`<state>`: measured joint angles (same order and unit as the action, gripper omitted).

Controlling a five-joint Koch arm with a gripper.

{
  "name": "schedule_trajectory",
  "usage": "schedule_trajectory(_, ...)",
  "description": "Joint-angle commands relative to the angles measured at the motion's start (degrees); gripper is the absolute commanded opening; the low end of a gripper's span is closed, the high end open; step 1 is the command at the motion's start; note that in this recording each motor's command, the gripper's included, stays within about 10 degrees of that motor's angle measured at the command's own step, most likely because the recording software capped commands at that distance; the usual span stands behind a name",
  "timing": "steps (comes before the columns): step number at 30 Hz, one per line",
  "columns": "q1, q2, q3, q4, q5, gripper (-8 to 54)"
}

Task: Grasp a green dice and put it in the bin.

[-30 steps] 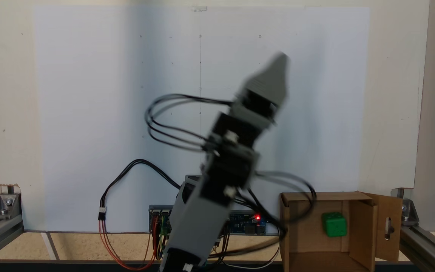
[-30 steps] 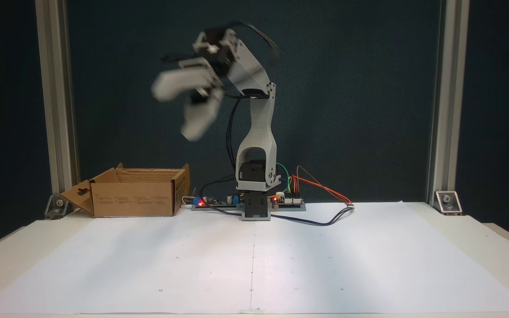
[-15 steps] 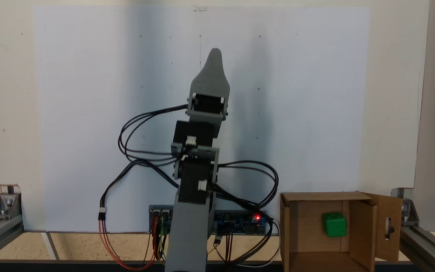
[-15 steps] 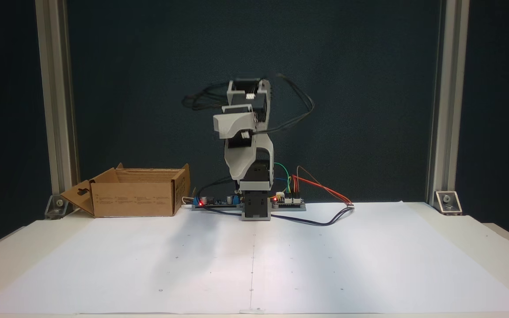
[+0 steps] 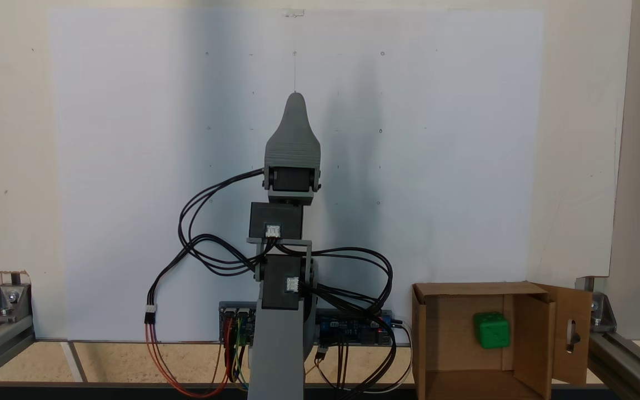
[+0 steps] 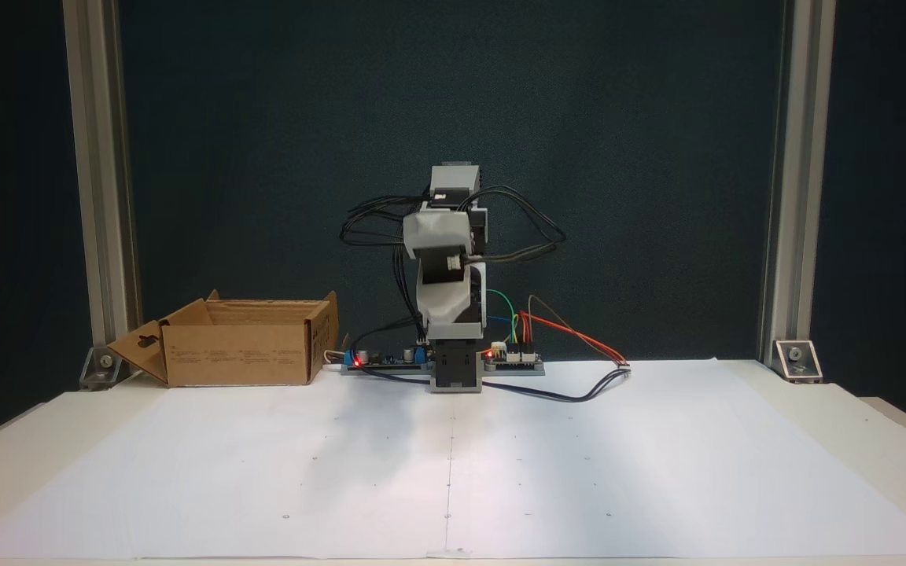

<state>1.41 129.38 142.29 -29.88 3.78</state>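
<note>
The green dice (image 5: pixel 491 329) lies inside the bin (image 5: pixel 467 288), a brown cardboard box at the lower right of a fixed view, with a keyhole-slotted flap (image 5: pixel 573 335) folded out to its right. In the other fixed view the bin (image 6: pixel 237 354) stands at the back left, beside the arm's base. My gripper (image 5: pixel 296 101) is held out in front of the base, well left of the bin, pointing out over the white paper. It holds nothing. Its jaws lie one behind the other, so their state is unclear. Seen from the front, the gripper (image 6: pixel 443 308) hangs low in front of the base.
A large white paper sheet (image 6: pixel 579 472) covers the table. Circuit boards and loose wires (image 6: pixel 563 369) sit by the arm's base (image 6: pixel 453 369). Aluminium frame posts (image 6: pixel 795 181) stand at both back corners.
The arm has swung from over the bin side back to the centre and come down in front of its base. The dice stays still in the bin.
</note>
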Motion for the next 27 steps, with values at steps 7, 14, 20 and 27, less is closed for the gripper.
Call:
schedule_trajectory(7,-0.6,6.4,8.2,-23.6,1.5,45.1)
schedule_trajectory(14,-0.7,6.3,19.4,-39.3,1.6,44.7)
schedule_trajectory(20,-0.7,6.4,24.6,-48.8,1.6,44.5)
schedule_trajectory(27,-0.7,6.4,33.0,-54.8,1.6,44.6)
